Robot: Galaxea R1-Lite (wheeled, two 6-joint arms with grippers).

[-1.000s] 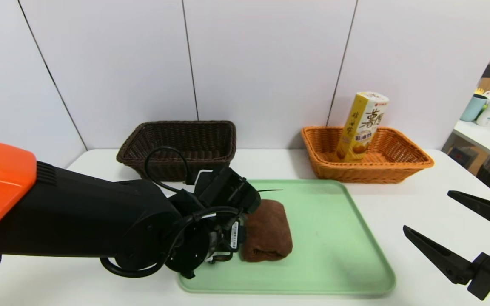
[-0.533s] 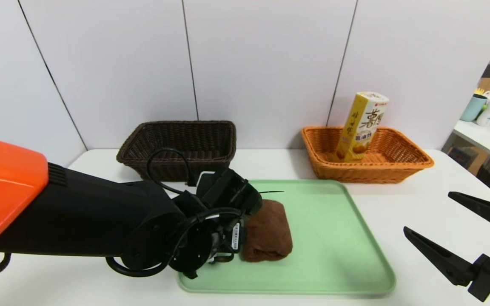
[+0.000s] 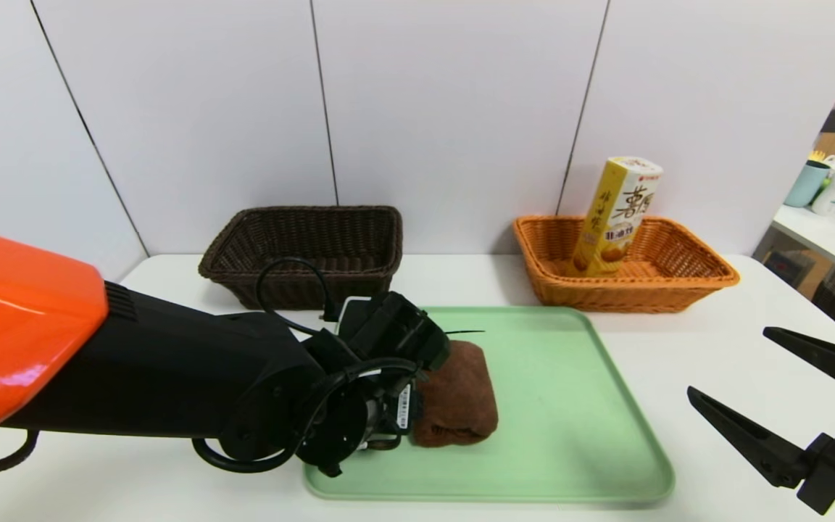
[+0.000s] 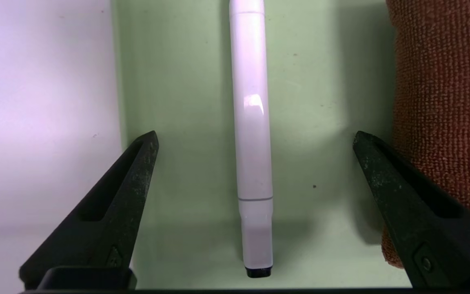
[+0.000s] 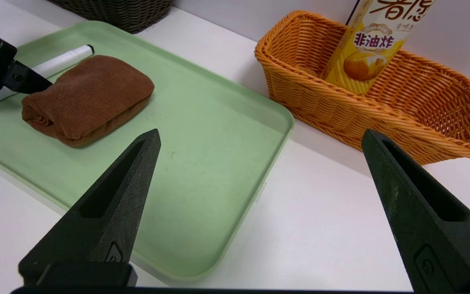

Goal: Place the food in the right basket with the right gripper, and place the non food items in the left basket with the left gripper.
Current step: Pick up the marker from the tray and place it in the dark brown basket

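White tabletop holds a green tray (image 3: 570,435); at its 9 o'clock edge the marker pen (image 4: 252,122) lies between the left gripper's (image 4: 255,141) spread jaws, the rolled towel (image 3: 459,391) beside it. The right gripper (image 3: 773,370) hangs open at 4 o'clock.

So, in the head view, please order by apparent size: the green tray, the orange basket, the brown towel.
1. Green tray, clearly largest.
2. Orange basket.
3. Brown towel, smallest, partly hidden by the left gripper.
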